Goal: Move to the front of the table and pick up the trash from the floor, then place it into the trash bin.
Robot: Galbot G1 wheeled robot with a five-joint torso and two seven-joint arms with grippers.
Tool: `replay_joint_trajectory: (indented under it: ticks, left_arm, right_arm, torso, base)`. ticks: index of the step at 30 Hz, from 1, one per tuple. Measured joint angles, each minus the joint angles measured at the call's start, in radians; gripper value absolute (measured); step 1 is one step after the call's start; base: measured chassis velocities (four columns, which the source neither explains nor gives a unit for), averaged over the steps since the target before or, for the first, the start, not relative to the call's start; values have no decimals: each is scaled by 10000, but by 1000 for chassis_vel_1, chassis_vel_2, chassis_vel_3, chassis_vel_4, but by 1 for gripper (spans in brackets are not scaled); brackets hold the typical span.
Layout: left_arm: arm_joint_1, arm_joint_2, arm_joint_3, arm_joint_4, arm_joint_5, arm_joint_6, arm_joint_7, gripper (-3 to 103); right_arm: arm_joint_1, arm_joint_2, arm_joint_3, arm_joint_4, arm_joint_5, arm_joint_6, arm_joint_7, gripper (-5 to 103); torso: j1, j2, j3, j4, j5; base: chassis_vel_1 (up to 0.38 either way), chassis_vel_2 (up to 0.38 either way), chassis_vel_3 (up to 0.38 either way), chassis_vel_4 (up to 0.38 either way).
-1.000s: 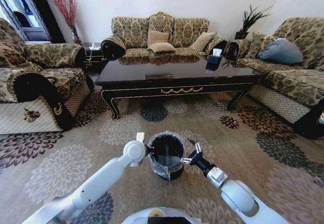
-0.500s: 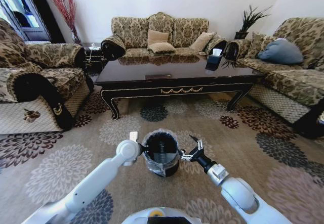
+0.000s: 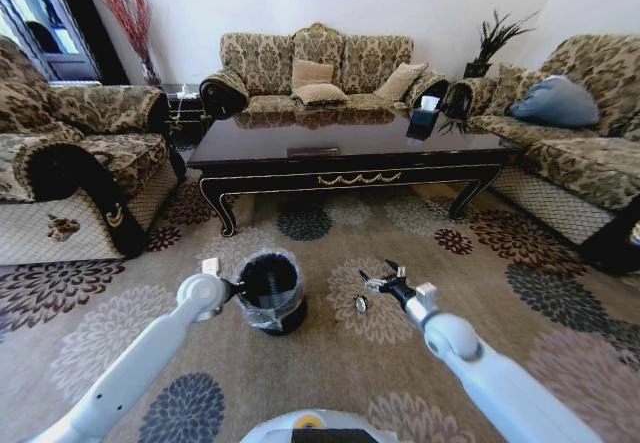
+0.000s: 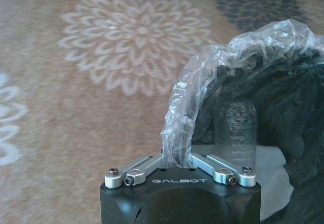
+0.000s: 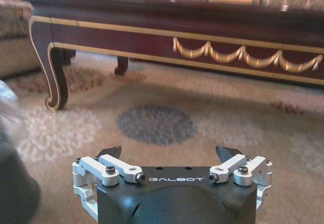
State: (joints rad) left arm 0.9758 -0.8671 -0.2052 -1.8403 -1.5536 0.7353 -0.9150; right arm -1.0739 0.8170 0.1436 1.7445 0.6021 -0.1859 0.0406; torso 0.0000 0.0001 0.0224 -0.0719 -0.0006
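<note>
Left tool (image 4: 177, 159): pinched shut on the rim and liner of the trash bin (image 3: 270, 293), which sits on the floor (image 3: 330, 363) left of centre.
Hidden: inside the bin a clear bottle (image 4: 234, 128) shows only dimly.
Right tool (image 3: 376, 281): fingers spread wide, holding nothing, low over the carpet; a tiny silvery piece (image 3: 360, 304) lies just beside it.
Surface (image 3: 350, 148): glossy dark wood, gold scrollwork, beyond both tools.
Room: patterned sofas around.

Left tool (image 4: 177, 159) clamped shut; right tool (image 5: 172, 154) spread open.
</note>
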Motion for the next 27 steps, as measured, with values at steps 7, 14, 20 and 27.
replay_joint_trajectory:
  ticks: [7, 14, 20, 27]
  left_arm:
    - [738, 212, -813, -346, 163, 1, 126, 0]
    - [1294, 319, -1505, -820, 93, 1, 98, 0]
    - [1603, 350, -1834, -962, 72, 1, 8, 0]
    - [1928, 295, -2024, -1064, 71, 1, -61, 0]
  right_arm:
    - [973, 169, -1140, -1409, -334, -35, -444, 100]
    - [1473, 556, -1985, -2890, -474, 67, -701, 100]
    - [1662, 550, -2650, -3972, -616, 481, -1213, 100]
    - [1970, 716, -2877, -5014, -575, 908, -1660, 100]
  torso:
    - [0, 0, -1, 5, 3]
    - [0, 0, -2, 4, 5]
    - [0, 0, -2, 0, 6]
    - [0, 0, -2, 5, 5]
  base:
    - [0, 0, 0, 0]
    - [0, 0, 0, 0]
    - [0, 0, 0, 0]
    - [0, 0, 0, 0]
